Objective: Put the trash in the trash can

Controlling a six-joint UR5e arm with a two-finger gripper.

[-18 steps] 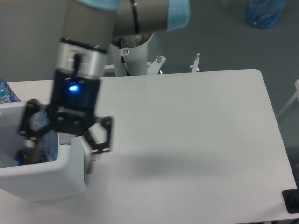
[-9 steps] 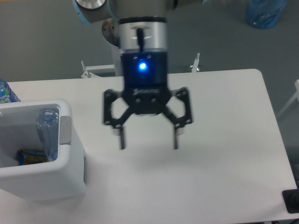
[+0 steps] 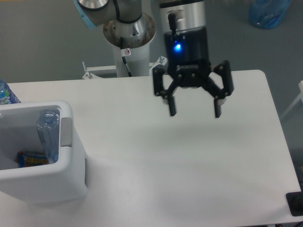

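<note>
The white trash can [image 3: 71, 182] stands at the table's left front corner. A clear plastic bottle [image 3: 48, 135] leans inside it against the right wall, beside a small colourful packet [image 3: 32, 158] at the bottom. My gripper [image 3: 195, 111] hangs above the table's back middle, far to the right of the can. Its fingers are spread wide and hold nothing. No crumpled paper wad is in view.
A second bottle's top [image 3: 6, 93] peeks in at the left edge behind the can. The arm's base column [image 3: 129, 47] rises behind the table. A big blue plastic bag [image 3: 268, 12] lies on the floor at top right. A dark object [image 3: 296, 204] sits at the lower right edge.
The open gripper has swung from over the trash can rightward and toward the back of the table. The bottle stays in the can.
</note>
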